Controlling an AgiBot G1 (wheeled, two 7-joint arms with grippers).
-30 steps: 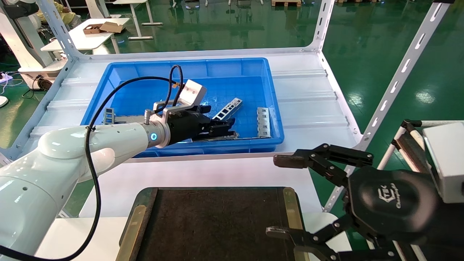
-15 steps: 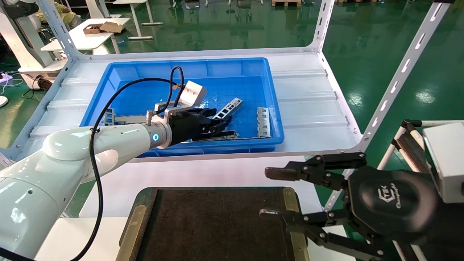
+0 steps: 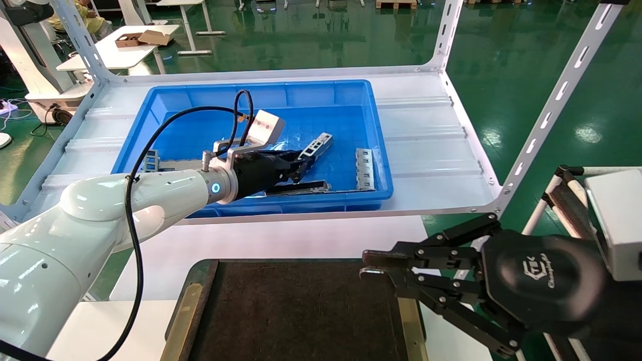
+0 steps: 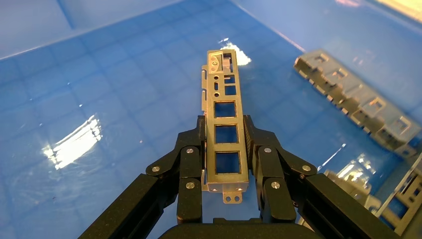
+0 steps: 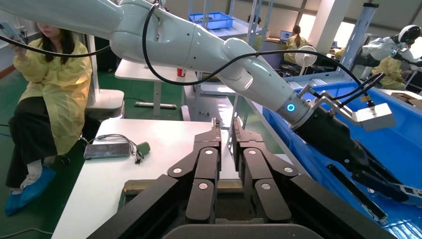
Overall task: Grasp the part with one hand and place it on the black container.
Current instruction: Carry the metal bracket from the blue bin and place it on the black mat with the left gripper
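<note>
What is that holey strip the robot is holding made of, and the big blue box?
The part, pinched in the left gripper, looks like thin sheet metal: silver-grey, dull shine, crisp punched rectangular holes, bent tabs. The blue bin looks like moulded plastic: even colour, glossy glare, rounded rim. The right gripper is shut over the black container.

The part [image 4: 225,130], a slim silver strip with rectangular cut-outs, sits clamped in the left hand [image 4: 226,164]. The black container [image 3: 296,311] lies flat.

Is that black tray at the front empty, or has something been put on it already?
Empty as far as visible: the black tray shows only bare dark surface. The part is clamped in the left gripper over the blue bin.
</note>
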